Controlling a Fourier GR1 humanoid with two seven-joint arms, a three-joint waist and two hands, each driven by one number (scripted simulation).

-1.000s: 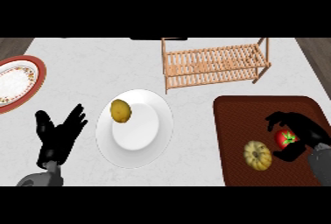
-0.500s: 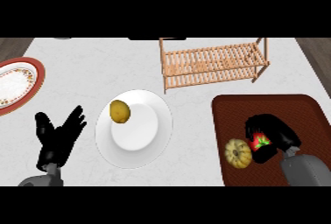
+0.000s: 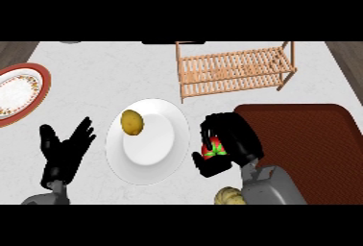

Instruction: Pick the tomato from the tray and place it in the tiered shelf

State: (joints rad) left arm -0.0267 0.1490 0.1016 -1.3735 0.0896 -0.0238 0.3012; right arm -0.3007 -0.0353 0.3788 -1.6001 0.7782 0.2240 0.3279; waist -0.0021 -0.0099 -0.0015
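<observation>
- Tomato (image 3: 214,149) is seen wrapped in the right hand (image 3: 228,144), red skin and green stalk showing between the black curled fingers and thumb
- It is held over the counter (image 3: 127,67), between the white plate (image 3: 152,166) and the left edge of the dark red tray (image 3: 305,129), clear of the tray
- Grey right forearm (image 3: 273,185) is seen coming up from the lower edge, slanting towards the upper left
- A pale yellow ribbed thing (image 3: 230,196) is glimpsed at the lower edge, partly hidden by that forearm; it is the small squash or pumpkin seen earlier on the tray
- Tiered shelf (image 3: 234,69), made of wooden slats, is found at the back of the counter, above the tray and well apart from the held tomato
- A brownish-yellow item (image 3: 132,122) is seen lying on the upper left part of the white plate
- Left hand (image 3: 65,151) is shown left of the white plate, fingers spread and pointing up, nothing held
- A red-rimmed patterned plate (image 3: 21,93) is cut off by the left edge
</observation>
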